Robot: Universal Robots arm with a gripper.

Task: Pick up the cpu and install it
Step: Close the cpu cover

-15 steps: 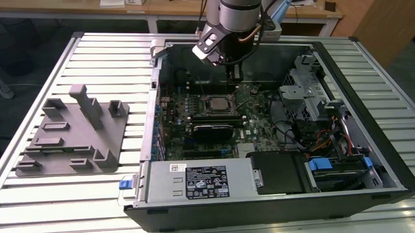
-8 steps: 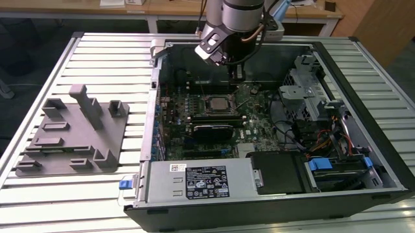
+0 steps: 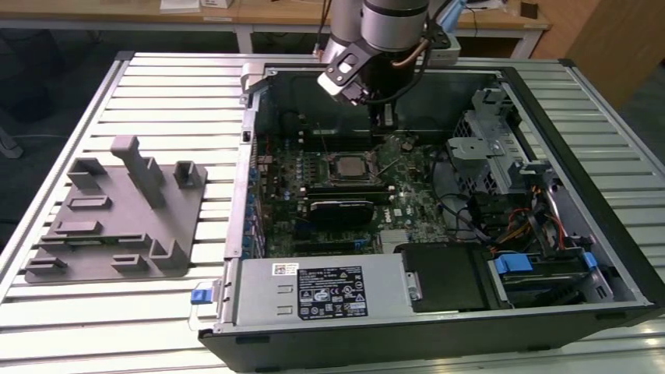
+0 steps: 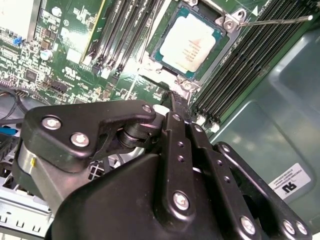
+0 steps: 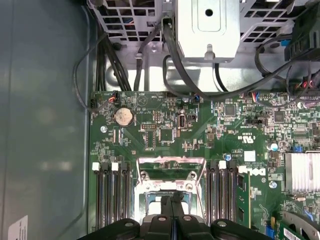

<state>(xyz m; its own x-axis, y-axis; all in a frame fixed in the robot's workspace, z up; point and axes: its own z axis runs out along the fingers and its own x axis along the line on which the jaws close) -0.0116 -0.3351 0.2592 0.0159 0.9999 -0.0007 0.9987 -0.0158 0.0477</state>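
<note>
Shows the gripper [image 4: 172, 95] with fingers pinched together on nothing, poised over the motherboard [image 4: 65, 65] just beside the socket [image 4: 230, 24]. Finds the cpu [image 4: 187, 47] lying flat inside that socket: square, silver-grey metal top, faint print. Sets everything within an open computer case [image 3: 416, 343] on a slatted table [image 3: 156, 93]

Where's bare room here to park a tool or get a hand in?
Free: table slats between the grey fixture and the far edge, also in front of it. Crowded: inside the case, gripper near the cpu, cables by the drive cage.
</note>
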